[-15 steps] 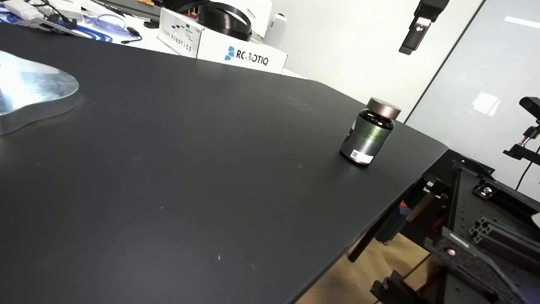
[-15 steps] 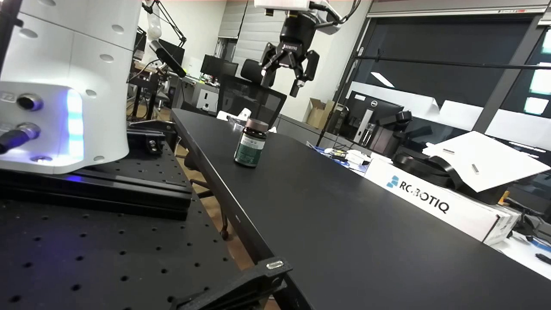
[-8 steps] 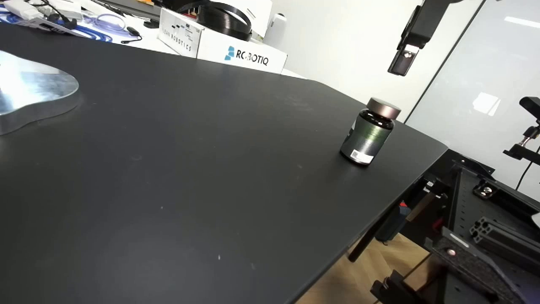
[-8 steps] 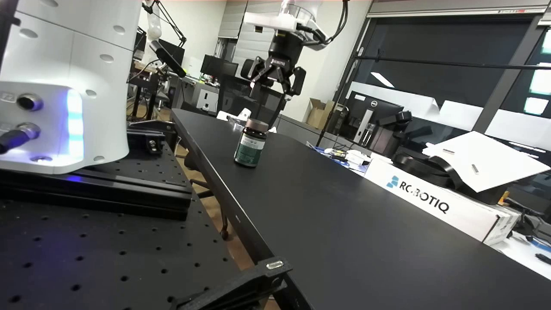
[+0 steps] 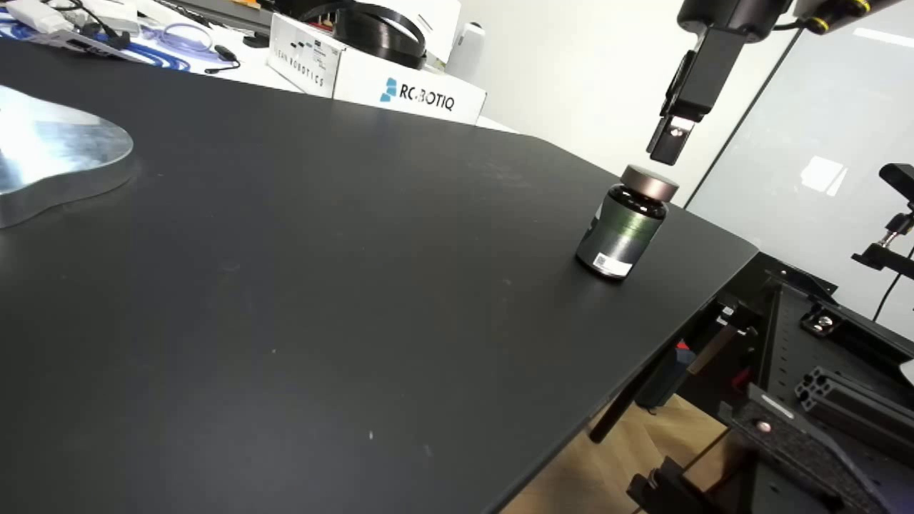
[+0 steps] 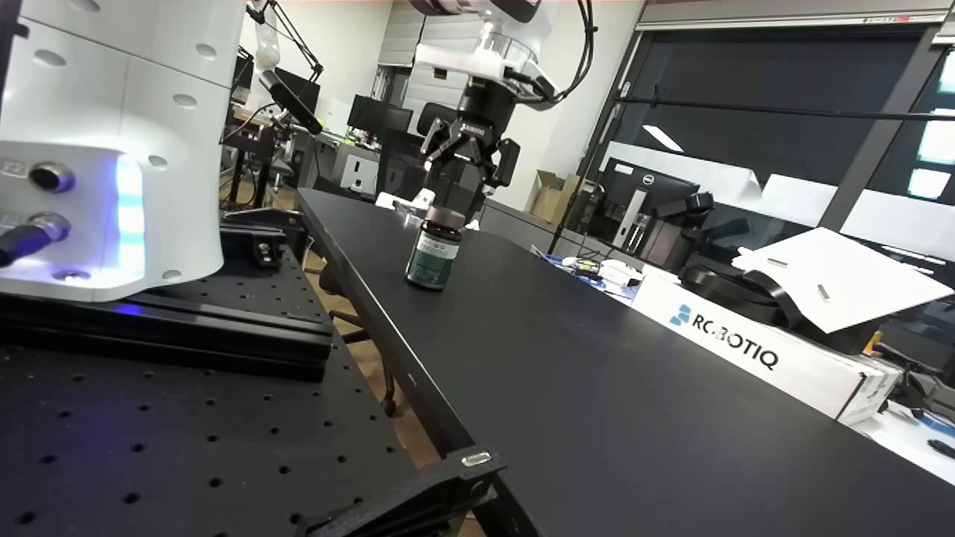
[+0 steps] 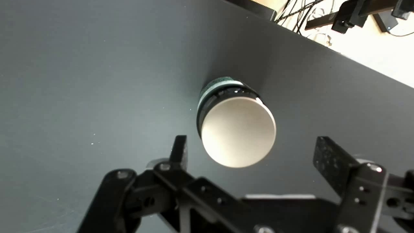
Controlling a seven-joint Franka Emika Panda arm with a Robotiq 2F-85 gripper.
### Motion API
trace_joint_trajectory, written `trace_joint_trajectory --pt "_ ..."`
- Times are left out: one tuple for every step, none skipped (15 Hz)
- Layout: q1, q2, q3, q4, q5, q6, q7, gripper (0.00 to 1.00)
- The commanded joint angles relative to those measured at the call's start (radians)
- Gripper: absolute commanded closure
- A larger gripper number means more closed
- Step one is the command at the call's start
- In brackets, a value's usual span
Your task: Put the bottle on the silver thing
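Observation:
The bottle stands upright on the black table, a dark jar with a brownish cap and a green label. It shows in both exterior views (image 5: 623, 232) (image 6: 433, 261). In the wrist view its cap (image 7: 238, 132) shows from above, between and slightly ahead of the fingertips, nearer the left finger. My gripper (image 7: 252, 145) is open and empty. In both exterior views the gripper (image 5: 665, 145) (image 6: 452, 200) hangs above and close to the bottle, apart from it. The silver thing (image 5: 68, 146) lies flat at the far left of an exterior view, partly cut off; it is out of the wrist view.
The black table (image 5: 321, 300) has an edge (image 7: 310, 43) close to the bottle. A white Robotiq box (image 5: 410, 89) and cables (image 5: 182, 43) lie beyond the table's far side. The robot's base (image 6: 127, 149) stands on a perforated black plate (image 6: 171, 440).
My gripper has come down and moved closer to the bottle, staying open. The bottle and the silver thing have not moved.

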Motion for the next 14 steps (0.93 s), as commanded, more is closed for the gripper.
trace_joint_trajectory --pt "-0.014 0.033 0.006 0.001 -0.027 0.026 0.046 0.0" --pt "-0.017 0.042 0.005 0.001 -0.03 0.031 0.05 0.0" --pt "-0.018 0.05 0.004 0.001 -0.028 0.037 0.049 0.0" --pt "-0.02 0.057 0.004 0.001 -0.029 0.041 0.051 0.0" --pt "-0.021 0.065 0.004 0.001 -0.03 0.048 0.053 0.0" --pt "-0.023 0.073 0.004 0.001 -0.03 0.052 0.055 0.0" --pt "-0.024 0.079 0.004 0.001 -0.031 0.057 0.057 0.0" --pt "-0.025 0.087 0.004 0.001 -0.035 0.064 0.056 0.0" --pt "-0.026 0.091 0.005 0.001 -0.04 0.071 0.06 0.25" --pt "-0.026 0.089 0.004 0.001 -0.04 0.063 0.058 0.27" --pt "-0.026 0.083 0.002 0.001 -0.037 0.051 0.057 0.33" --pt "-0.026 0.072 -0.001 0.001 -0.028 0.036 0.049 0.42" --pt "-0.028 0.057 -0.005 0.002 -0.024 0.022 0.042 0.49" --pt "-0.03 0.034 -0.01 0.002 -0.016 0.01 0.031 0.55"
